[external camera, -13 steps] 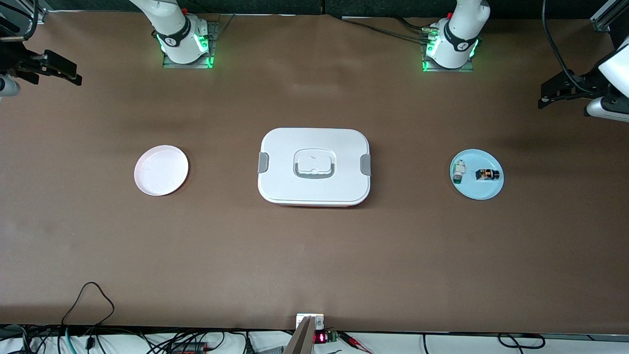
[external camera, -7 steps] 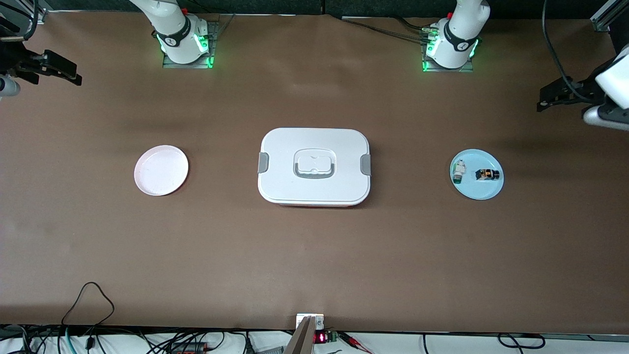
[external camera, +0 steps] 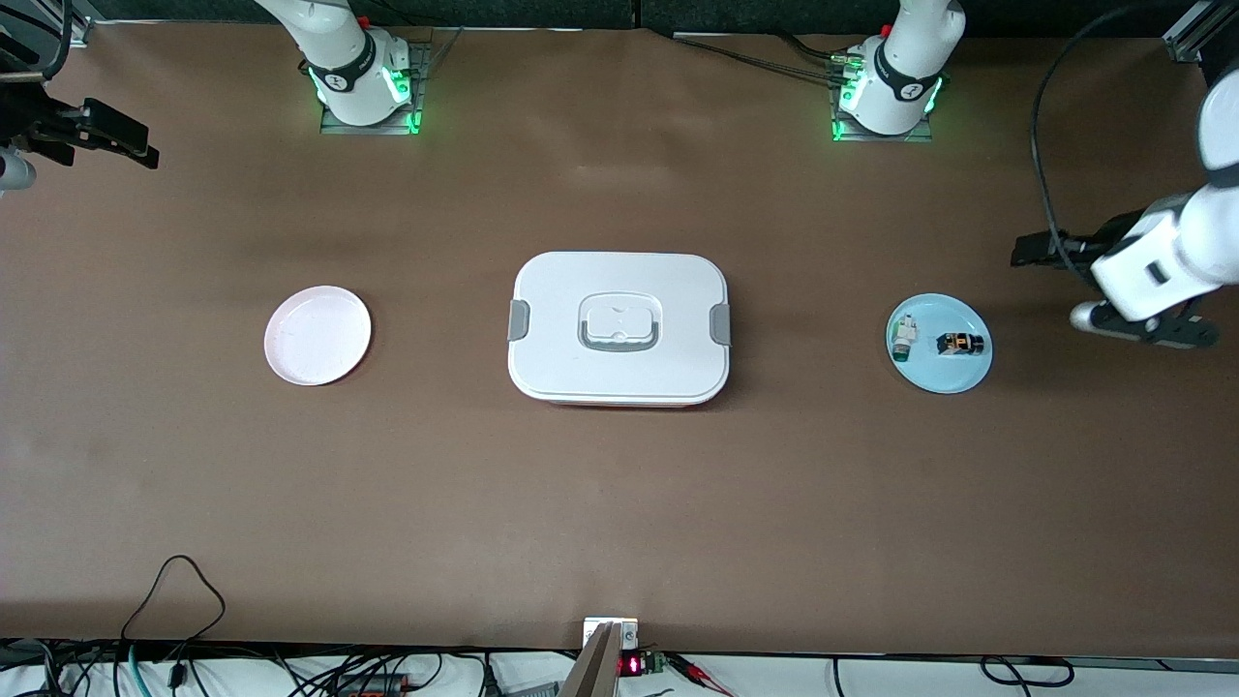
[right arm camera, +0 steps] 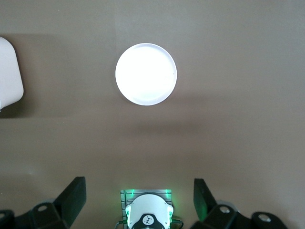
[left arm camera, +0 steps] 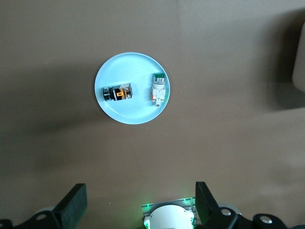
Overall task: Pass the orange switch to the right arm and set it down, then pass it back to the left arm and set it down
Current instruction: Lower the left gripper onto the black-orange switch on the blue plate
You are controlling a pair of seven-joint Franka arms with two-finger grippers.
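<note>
The orange switch (external camera: 960,343) lies on a pale blue plate (external camera: 937,376) toward the left arm's end of the table. The large white box (external camera: 619,281) stands mid-table. High above the table my left arm (external camera: 1152,263) hangs by the blue plate. Its left gripper (left arm camera: 139,190) is open and holds nothing; it looks down on the switch (left arm camera: 117,93) from well above. My right gripper (right arm camera: 138,183) is open too, empty, high over the table near a white plate (right arm camera: 146,74), with a corner of the box (right arm camera: 8,76) off to one side.
A small white-and-green part (external camera: 904,337) shares the blue plate beside the switch. The white plate (external camera: 317,335) lies toward the right arm's end. Loose cables (external camera: 174,600) run along the table edge nearest the front camera.
My left arm has lowered its gripper and turned it a little. The right arm has hardly moved. Both grippers stay open.
</note>
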